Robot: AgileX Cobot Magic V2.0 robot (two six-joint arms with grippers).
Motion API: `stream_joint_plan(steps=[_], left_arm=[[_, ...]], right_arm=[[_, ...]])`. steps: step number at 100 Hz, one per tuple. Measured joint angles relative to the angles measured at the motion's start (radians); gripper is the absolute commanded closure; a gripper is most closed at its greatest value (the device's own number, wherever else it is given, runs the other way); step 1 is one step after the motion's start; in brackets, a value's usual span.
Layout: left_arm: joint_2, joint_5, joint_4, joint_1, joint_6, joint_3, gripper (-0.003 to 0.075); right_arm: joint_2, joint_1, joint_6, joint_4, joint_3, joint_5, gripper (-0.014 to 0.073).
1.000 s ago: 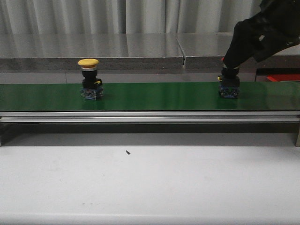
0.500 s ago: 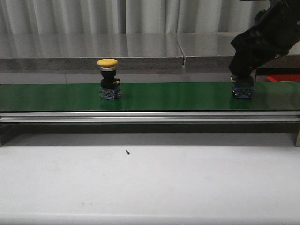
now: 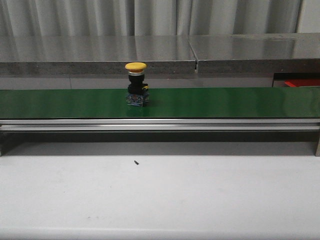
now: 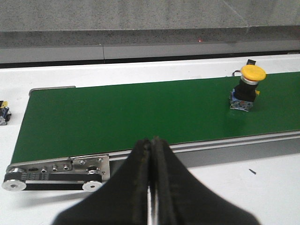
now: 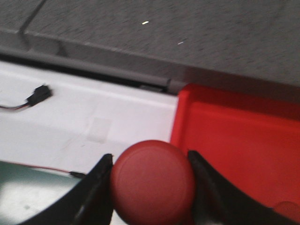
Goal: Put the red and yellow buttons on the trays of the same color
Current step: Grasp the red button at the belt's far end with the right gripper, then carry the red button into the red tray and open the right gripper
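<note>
Standing upright, yellow button (image 3: 136, 84) caps upward.

An industrial test bench: a green conveyor belt (image 3: 210, 102) on aluminium rails, before grey metal panelling (image 3: 100, 47)

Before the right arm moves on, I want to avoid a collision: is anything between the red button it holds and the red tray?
Nothing visible. The right claw grips the red button, and the red tray lies just beside it with only bare white surface between. The small black connector lies on the far side, away from the tray.
</note>
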Motion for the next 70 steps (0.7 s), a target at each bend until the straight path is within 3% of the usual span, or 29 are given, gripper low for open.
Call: stream_joint_plan(steps=[20,42,70], left_arm=[[0.000,0.000,0.000,0.000,0.000,0.000,0.0739],[0.000,0.000,0.000,0.000,0.002,0.000,0.0739],[0.000,-0.002,0.000,0.000,0.002,0.000,0.0739]], right_arm=[[0.163,-0.081,0.004,-0.006,-0.165,0.051,0.0450],[0.342,-0.084,0.012,-0.008,-0.316,0.072,0.0450],[0.496,-0.084,0.034,-0.008,-0.396,0.072,0.0450]])
